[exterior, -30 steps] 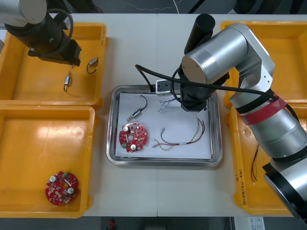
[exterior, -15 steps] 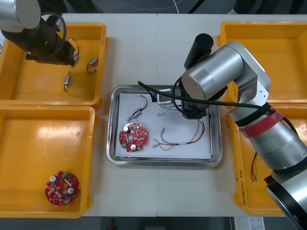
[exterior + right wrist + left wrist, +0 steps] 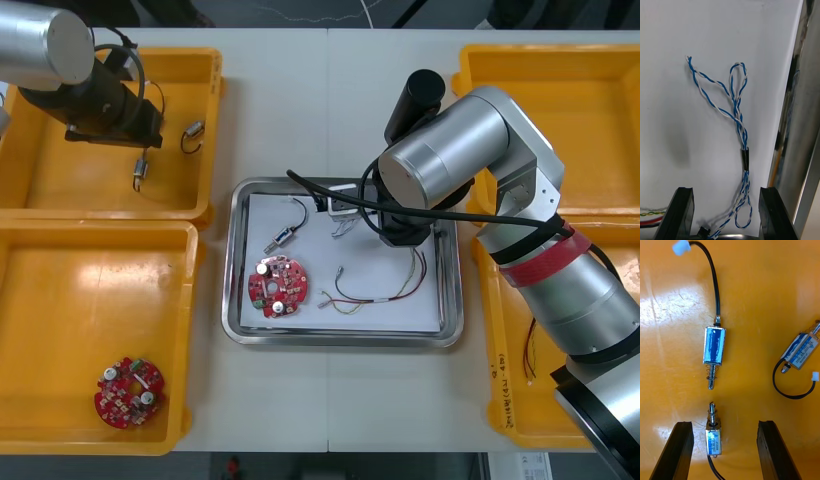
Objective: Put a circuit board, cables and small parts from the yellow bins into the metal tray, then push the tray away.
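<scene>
My right gripper is open low over the white floor of the metal tray. A twisted blue and white cable lies loose on that floor, its tail between the fingers. In the front view the right gripper is mostly hidden under its wrist. Also in the tray are a round red circuit board, a small metal part on a black lead, and a red and yellow cable. My left gripper is open over the far left yellow bin, with one small metal part between its fingers.
Two more small metal parts lie on the bin floor beyond the left fingers. Another circuit board sits in the near left bin. Cables lie in the near right bin. The tray wall rises close beside one right finger.
My right gripper came down into the tray, opened and let go of the blue and white cable. The left arm shifted slightly over the far left bin.
</scene>
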